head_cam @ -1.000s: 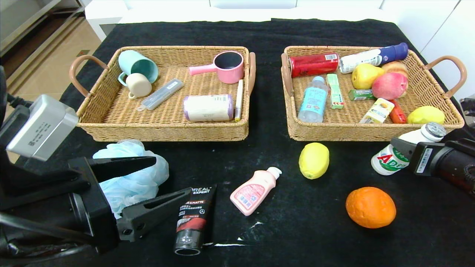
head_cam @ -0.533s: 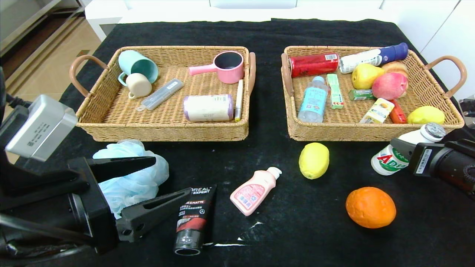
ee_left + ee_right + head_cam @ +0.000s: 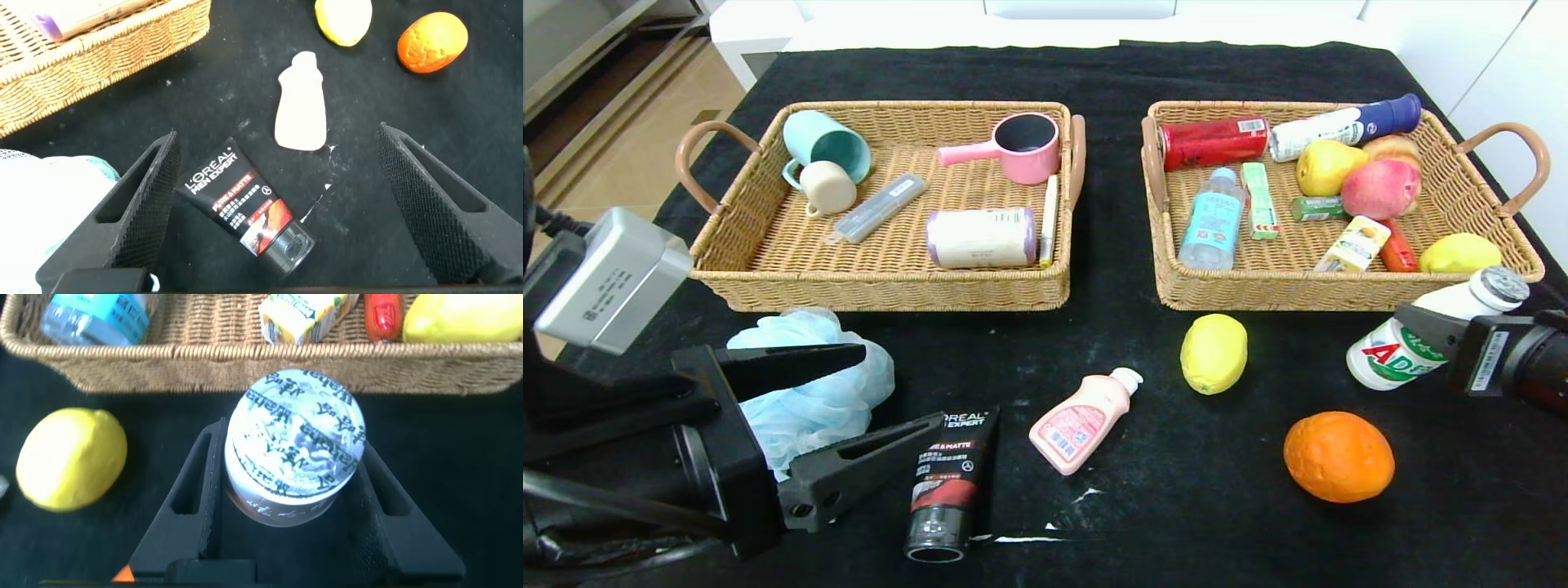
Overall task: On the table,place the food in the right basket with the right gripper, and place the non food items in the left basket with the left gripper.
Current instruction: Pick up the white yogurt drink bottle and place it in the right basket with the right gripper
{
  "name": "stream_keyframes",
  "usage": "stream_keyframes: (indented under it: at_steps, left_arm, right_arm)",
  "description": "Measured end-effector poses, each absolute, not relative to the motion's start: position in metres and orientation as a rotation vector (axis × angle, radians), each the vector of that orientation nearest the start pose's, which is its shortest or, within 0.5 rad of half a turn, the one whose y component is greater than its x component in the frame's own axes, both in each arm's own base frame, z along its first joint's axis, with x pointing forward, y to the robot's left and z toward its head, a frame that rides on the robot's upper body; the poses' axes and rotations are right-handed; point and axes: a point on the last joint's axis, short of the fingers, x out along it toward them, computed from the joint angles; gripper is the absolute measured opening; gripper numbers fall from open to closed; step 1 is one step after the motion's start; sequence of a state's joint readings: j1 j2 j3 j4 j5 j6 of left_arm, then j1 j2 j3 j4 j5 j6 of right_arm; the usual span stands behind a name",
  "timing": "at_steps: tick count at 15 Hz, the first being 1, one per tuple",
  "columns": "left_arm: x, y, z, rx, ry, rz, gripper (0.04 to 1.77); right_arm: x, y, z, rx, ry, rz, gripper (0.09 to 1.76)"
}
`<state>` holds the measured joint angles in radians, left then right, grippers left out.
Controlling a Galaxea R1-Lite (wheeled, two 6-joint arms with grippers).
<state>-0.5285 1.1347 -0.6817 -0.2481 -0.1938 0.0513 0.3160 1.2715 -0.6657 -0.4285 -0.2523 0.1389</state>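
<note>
A white milk-drink bottle with a foil cap is tilted off the black cloth just in front of the right basket. My right gripper is shut on it. A lemon and an orange lie on the cloth nearby. At the near left, my left gripper hangs open over a black face-wash tube, not touching it. A pink bottle lies beside the tube and a blue bath puff lies under the left arm.
The left basket holds cups, a pink pan, a roll and a pen. Drinks, fruit and snack packs fill the right basket. Black cloth shows between the baskets.
My right gripper has shifted a little to the right with the white bottle, which now tilts more. The left arm has not moved.
</note>
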Motion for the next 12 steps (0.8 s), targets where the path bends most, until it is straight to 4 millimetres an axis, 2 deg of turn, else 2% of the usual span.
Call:
stream_keyframes:
  at_steps: [3, 6, 9, 12]
  left_arm:
    - [0.139, -0.086, 0.242, 0.084, 0.189, -0.725, 1.72]
    - [0.139, -0.086, 0.242, 0.084, 0.188, -0.725, 1.72]
    - [0.139, -0.086, 0.243, 0.085, 0.186, -0.716, 1.72]
    - [0.139, -0.086, 0.244, 0.084, 0.184, -0.713, 1.72]
  right_arm:
    - [0.176, 0.054, 0.250, 0.083, 0.141, 0.071, 0.89]
    - [0.174, 0.054, 0.270, 0.086, 0.084, 0.074, 0.89]
    - [0.183, 0.055, 0.292, 0.094, 0.051, 0.065, 0.89]
    - [0.203, 0.061, 0.313, 0.104, 0.008, 0.062, 0.88]
